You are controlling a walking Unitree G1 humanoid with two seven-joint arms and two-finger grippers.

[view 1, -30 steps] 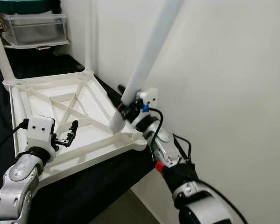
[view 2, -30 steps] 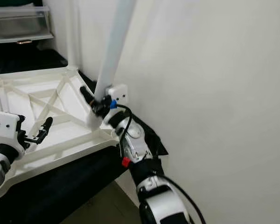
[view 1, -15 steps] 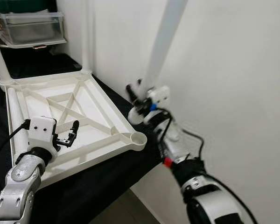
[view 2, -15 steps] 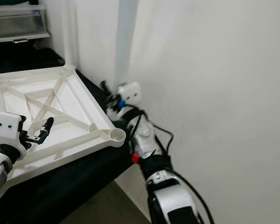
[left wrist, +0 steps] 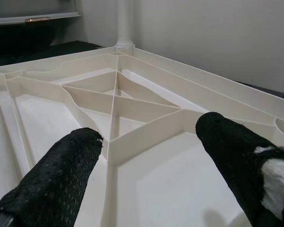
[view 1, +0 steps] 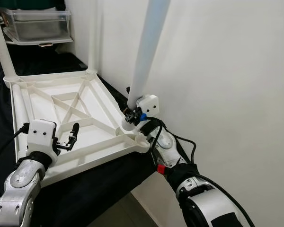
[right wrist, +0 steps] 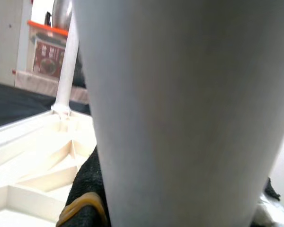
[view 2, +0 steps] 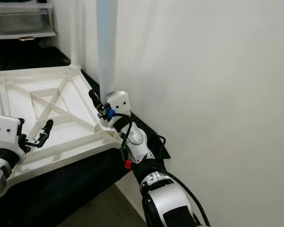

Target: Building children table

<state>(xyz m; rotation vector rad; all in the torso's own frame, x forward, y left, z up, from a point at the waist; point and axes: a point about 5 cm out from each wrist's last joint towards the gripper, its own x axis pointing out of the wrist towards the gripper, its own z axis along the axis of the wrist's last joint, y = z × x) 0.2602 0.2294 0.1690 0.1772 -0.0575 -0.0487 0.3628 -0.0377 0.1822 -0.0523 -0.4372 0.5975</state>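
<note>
White walls close off the right side of the scene, and a black-draped surface [view 1: 92,189] carries the upturned white plastic tabletop with its ribbed underside [view 1: 66,118] facing up. Two white plastic legs already stand in the far corner sockets, one at the far left [view 1: 1,47] and one at the far right [view 1: 91,42], so by my judgement about half of the leg fitting is done. A loose white tube [view 1: 20,118] lies inside the frame along its left edge (probably the last leg, though I cannot be sure).

The right pincer [view 1: 130,113] is closed on the long white tubular leg [view 1: 149,42] near its lower end, holding it almost upright with a slight lean, just beside the open round socket at the near right corner [view 1: 141,138]. The leg's foot looks close above or beside that socket rather than seated in it; whether it touches the rim I cannot tell. The right forearm reaches up from below, wrist bent toward the wall.

The left pincer [view 1: 66,139] hovers low over the near left part of the frame, fingers [left wrist: 61,179] spread apart with a rib between them, gripping nothing. Still to come: seating this leg, then the fourth.
</note>
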